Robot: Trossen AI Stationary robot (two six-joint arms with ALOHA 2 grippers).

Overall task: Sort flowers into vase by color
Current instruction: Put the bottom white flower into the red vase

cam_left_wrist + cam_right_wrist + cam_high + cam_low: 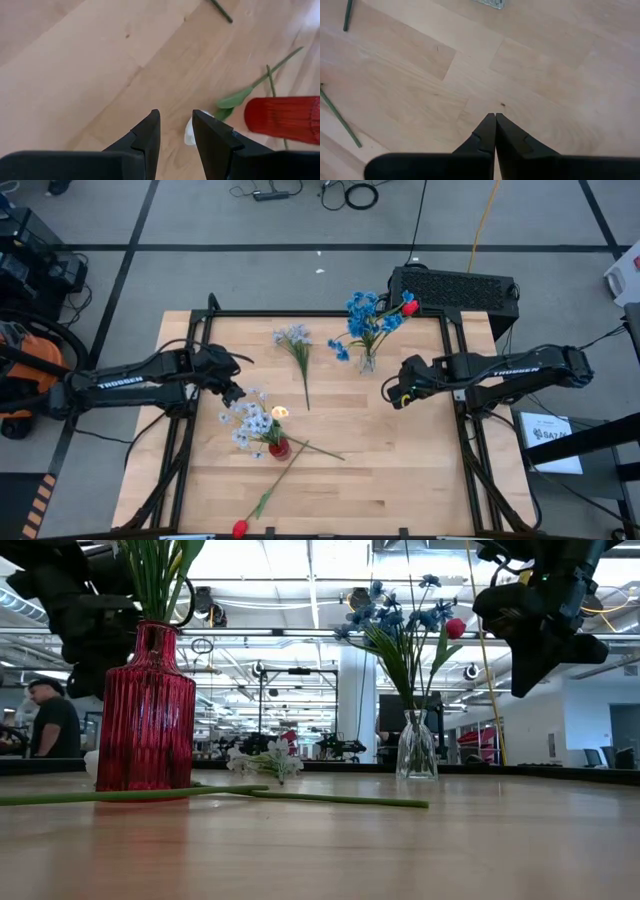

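My left claw (175, 131) hangs part open and empty by the red vase (279, 447); right claw (495, 131) shut, empty. I'd lower squarely over the pale flower (295, 342) stem lying mid-bench (420, 470), gripping low.

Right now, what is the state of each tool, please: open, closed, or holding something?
Left tool: open, holding nothing, above the table near the red vase.
Right tool: closed, holding nothing, above bare wood.
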